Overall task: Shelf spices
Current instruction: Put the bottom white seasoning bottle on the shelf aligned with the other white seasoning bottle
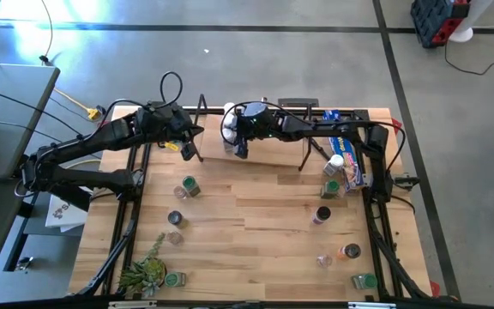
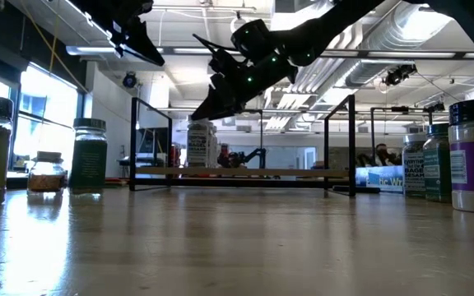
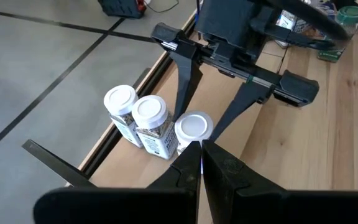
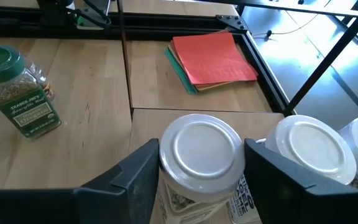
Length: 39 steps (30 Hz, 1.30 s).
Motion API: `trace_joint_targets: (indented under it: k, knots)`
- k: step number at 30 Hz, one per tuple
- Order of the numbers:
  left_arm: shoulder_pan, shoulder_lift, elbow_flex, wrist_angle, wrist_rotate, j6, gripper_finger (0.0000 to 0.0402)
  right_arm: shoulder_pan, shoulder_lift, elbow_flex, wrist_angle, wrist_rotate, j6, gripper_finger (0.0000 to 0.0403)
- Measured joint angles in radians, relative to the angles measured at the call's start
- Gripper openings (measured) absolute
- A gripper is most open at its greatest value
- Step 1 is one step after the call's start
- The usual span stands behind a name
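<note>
- Spices: 3 white-capped jars sit in a tight row on the shelf [image 1: 256, 137] board at the table's [image 1: 256, 223] far edge; the rest are loose on the table.
- Far left, a green plant [image 1: 144, 273] lies at the near-left corner, with a green-lidded jar [image 1: 176, 279] just beside it.
- Left half: 1 green-topped jar [image 1: 189, 186], a dark-topped jar [image 1: 175, 218] nearer, and a small clear one [image 1: 175, 239] below that.
- Left gripper [image 1: 189, 154] hangs above the table just in front of the shelf's left end, holding nothing; in its wrist view the fingertips [image 3: 219, 163] are pressed together, closed.
- Shelf jars in the left wrist view: outer jar [image 3: 120, 102], middle jar [image 3: 150, 113], third jar [image 3: 194, 126].
- Right gripper [image 1: 236, 146] is at that third jar; in the right wrist view its fingers [image 4: 135, 171] flank the white cap [image 4: 201, 148] on both sides. Tight against the jar or a hair off, cannot tell.
- Red square [image 4: 213, 56] lies on the table beyond, on a green sheet.
- Right side: long blue box [image 1: 347, 150] by the right rail, white-capped jar [image 1: 336, 161] and green one [image 1: 330, 189] beside it, black-topped jar [image 1: 322, 215] nearer.
- Near-right corner: clear jar [image 1: 323, 259], orange-filled jar [image 1: 351, 251], green jar [image 1: 364, 281].
</note>
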Motion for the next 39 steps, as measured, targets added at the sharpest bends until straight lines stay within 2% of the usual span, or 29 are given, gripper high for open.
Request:
trace_joint_targets:
  k: [9, 22, 39]
  knots:
    - [0.000, 0.000, 0.000, 0.001, 0.000, 0.000, 0.0012, 0.001, 0.000, 0.001, -0.002, 0.033, 0.029, 0.0195]
    - [0.000, 0.000, 0.000, 0.001, -0.001, 0.000, 0.0012, 0.042, 0.000, 0.001, 0.002, 0.186, 0.152, 0.0193]
    - [0.000, 0.000, 0.000, 0.001, -0.010, 0.000, 0.0012, 0.040, 0.000, 0.001, 0.008, 0.190, 0.184, 0.0205]
